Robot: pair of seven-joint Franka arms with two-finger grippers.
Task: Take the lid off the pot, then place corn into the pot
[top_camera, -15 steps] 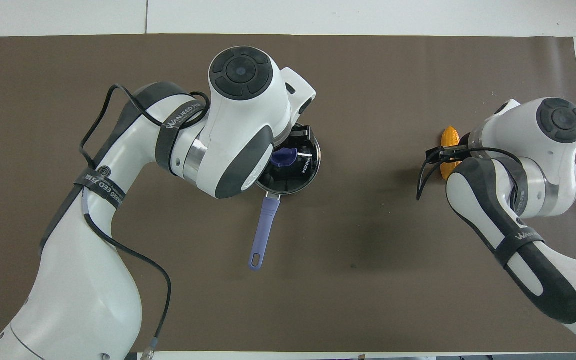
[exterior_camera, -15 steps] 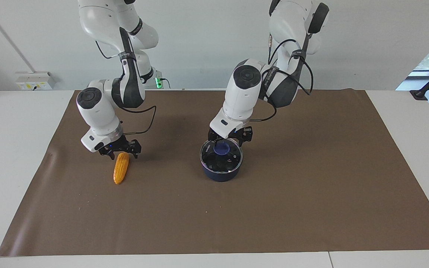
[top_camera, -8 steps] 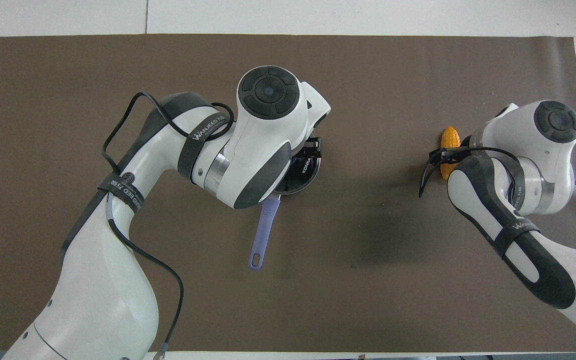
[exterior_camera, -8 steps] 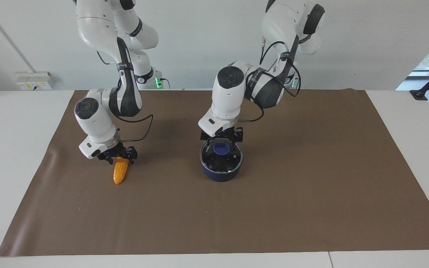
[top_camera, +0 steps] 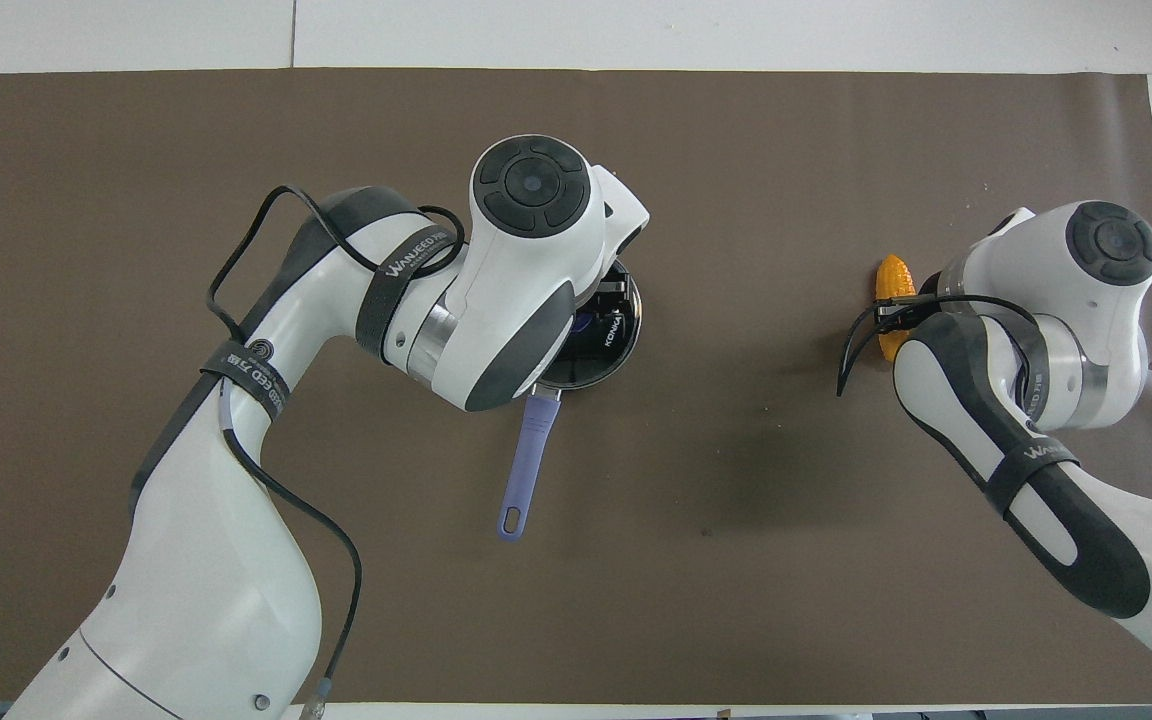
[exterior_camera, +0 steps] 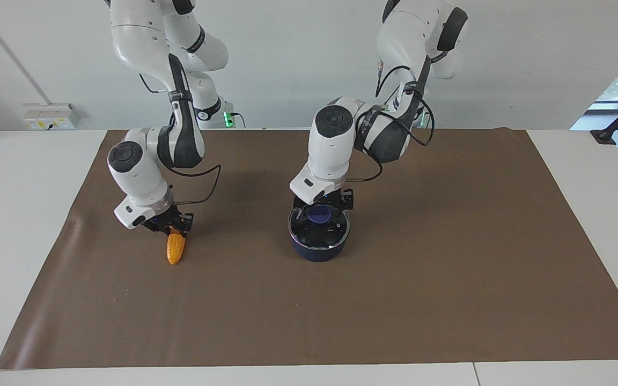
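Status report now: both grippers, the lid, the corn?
Left gripper at lid knob, lid on pot. Right gripper shut on corn. Nothing in the way.

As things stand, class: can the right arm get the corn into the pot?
Probably not yet. The right hand is at the corn, but the lid covers the pot, with the left hand at its knob.

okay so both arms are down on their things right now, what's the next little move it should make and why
Probably the left gripper should close on the lid's blue knob and lift straight up. The lid sits on the pot, so the corn cannot go in. The right gripper is down at the corn's middle, on the mat, so it can wait.
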